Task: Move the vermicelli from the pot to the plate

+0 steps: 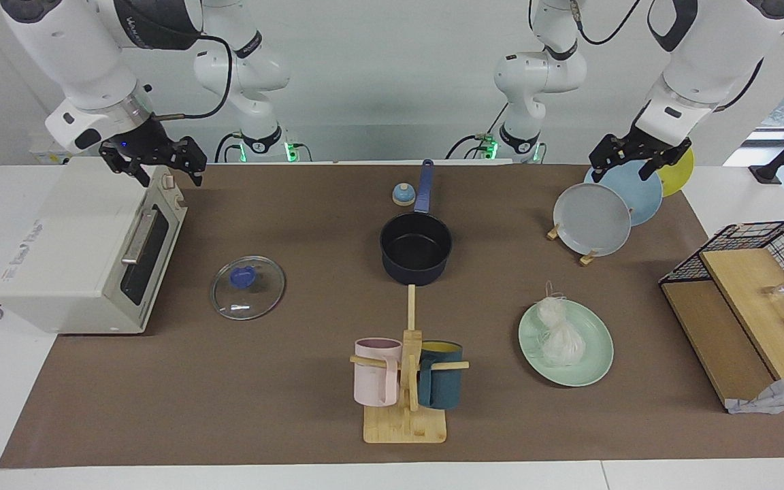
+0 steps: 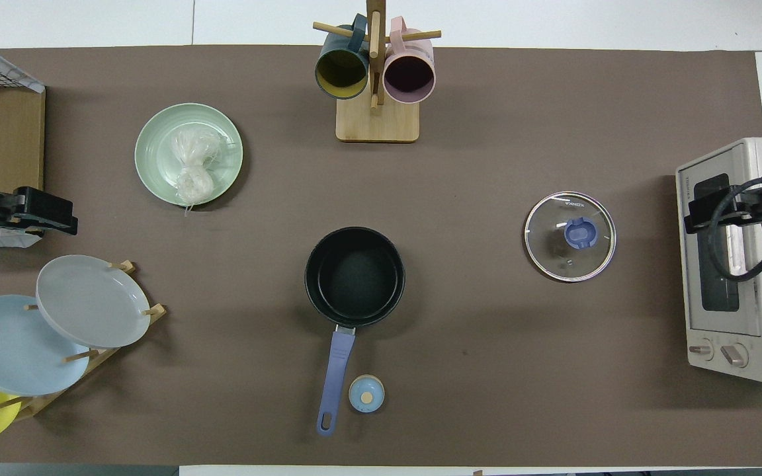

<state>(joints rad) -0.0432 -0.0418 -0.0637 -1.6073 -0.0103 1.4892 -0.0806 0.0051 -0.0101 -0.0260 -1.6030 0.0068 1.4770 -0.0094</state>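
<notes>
The vermicelli (image 1: 559,333) lies as a translucent white bundle on the mint-green plate (image 1: 593,364), which is farther from the robots than the pot and toward the left arm's end; both also show in the overhead view, vermicelli (image 2: 192,162) on plate (image 2: 156,155). The navy pot (image 1: 416,248) stands mid-table, its black inside empty (image 2: 354,276), with its blue handle pointing toward the robots. My left gripper (image 1: 622,170) is open and empty, raised over the plate rack. My right gripper (image 1: 169,178) is open and empty, raised over the toaster oven.
A glass lid (image 1: 248,287) lies between pot and toaster oven (image 1: 86,258). A mug tree (image 1: 409,381) holds a pink and a teal mug. A rack (image 1: 572,235) holds grey, light blue and yellow plates. A small blue bell (image 1: 403,195) sits beside the handle. A wire basket (image 1: 766,238) and boards stand at the left arm's end.
</notes>
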